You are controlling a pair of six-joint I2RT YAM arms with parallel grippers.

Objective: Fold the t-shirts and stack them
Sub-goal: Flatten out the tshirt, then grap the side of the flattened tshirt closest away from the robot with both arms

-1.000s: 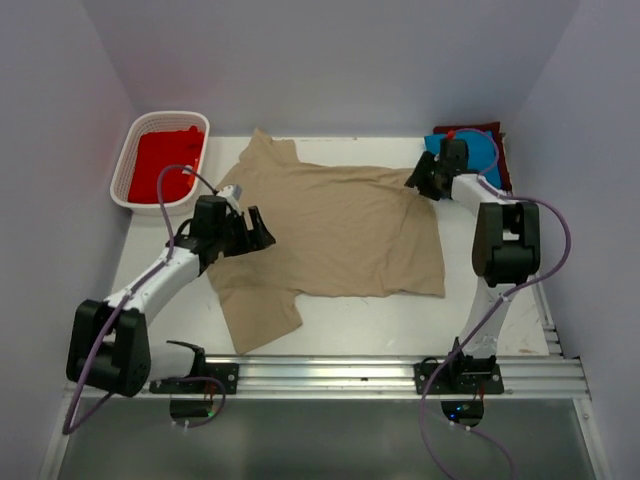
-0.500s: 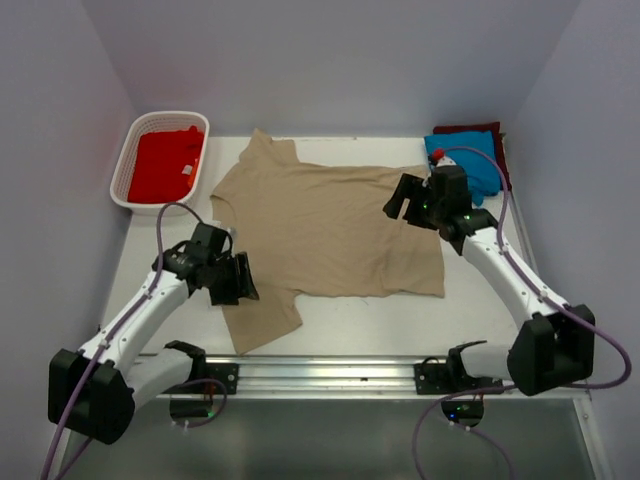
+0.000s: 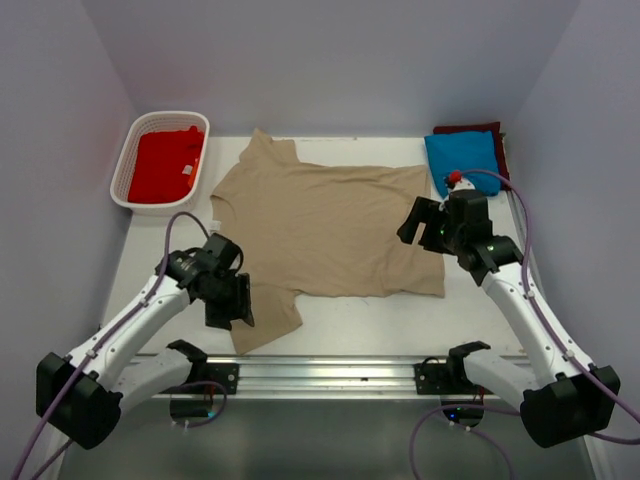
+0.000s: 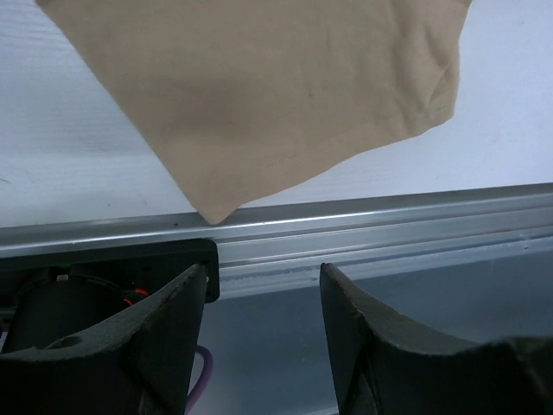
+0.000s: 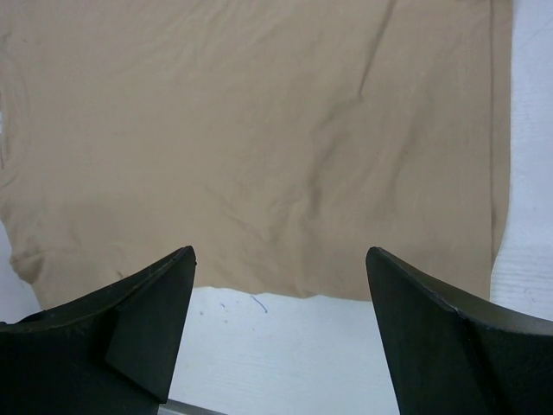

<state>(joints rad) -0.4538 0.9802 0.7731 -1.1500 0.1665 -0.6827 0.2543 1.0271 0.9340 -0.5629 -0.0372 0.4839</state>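
A tan t-shirt (image 3: 330,225) lies spread flat in the middle of the white table. My left gripper (image 3: 232,312) hovers open and empty at the near-left sleeve (image 4: 259,95), its jaws (image 4: 263,268) pointing at the front rail. Over the shirt's right side my right gripper (image 3: 408,225) hangs wide open and holds nothing; its wrist view shows the tan cloth (image 5: 259,130) and its hem just ahead of the gripper (image 5: 280,252). A folded blue t-shirt (image 3: 462,160) rests on a maroon one (image 3: 472,128) at the back right. A red t-shirt (image 3: 165,165) fills the basket.
The white lattice basket (image 3: 127,160) stands at the back left. An aluminium rail (image 3: 330,372) runs along the near edge, also seen as rail (image 4: 389,233) beyond the sleeve. Grey walls close in both sides and the back.
Both arms drew back toward the near edge. The left gripper went from the shirt's left edge to the near sleeve, narrowing somewhat. The right one left the tan shirt's back-right corner and opened wider.
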